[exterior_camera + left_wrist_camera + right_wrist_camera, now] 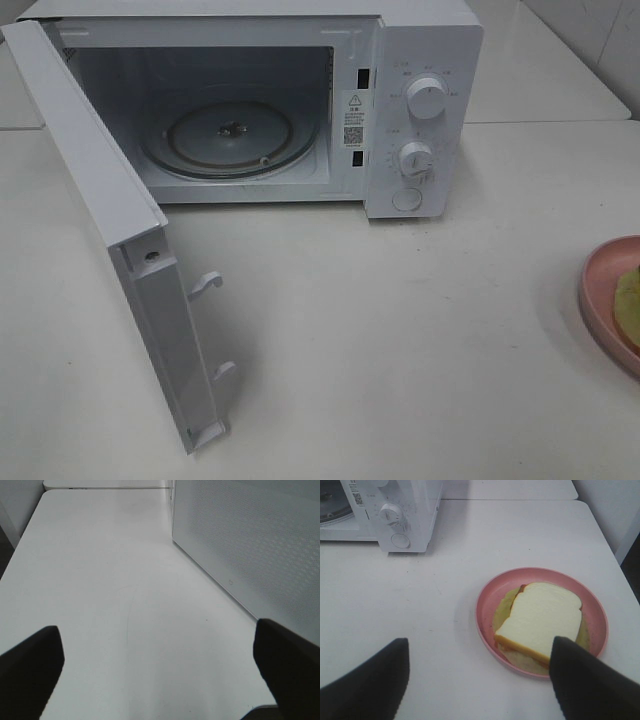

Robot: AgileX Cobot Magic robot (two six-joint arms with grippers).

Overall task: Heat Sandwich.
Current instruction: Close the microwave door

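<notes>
Pink plate (490,592) carrying the sandwich (540,620) sits at the worktop's (400,350) right edge; microwave (425,60) stands far, door (100,210) open. Both jaws spread, empty.

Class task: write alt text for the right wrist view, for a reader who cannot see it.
A sandwich of white bread lies on a pink plate on a white table, seen between the open right gripper fingers. A white microwave stands beyond.

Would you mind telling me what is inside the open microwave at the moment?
Inside the microwave only the round glass turntable shows, with nothing on it. The open door hides part of the left wall. The sandwich is outside, on the pink plate.
</notes>
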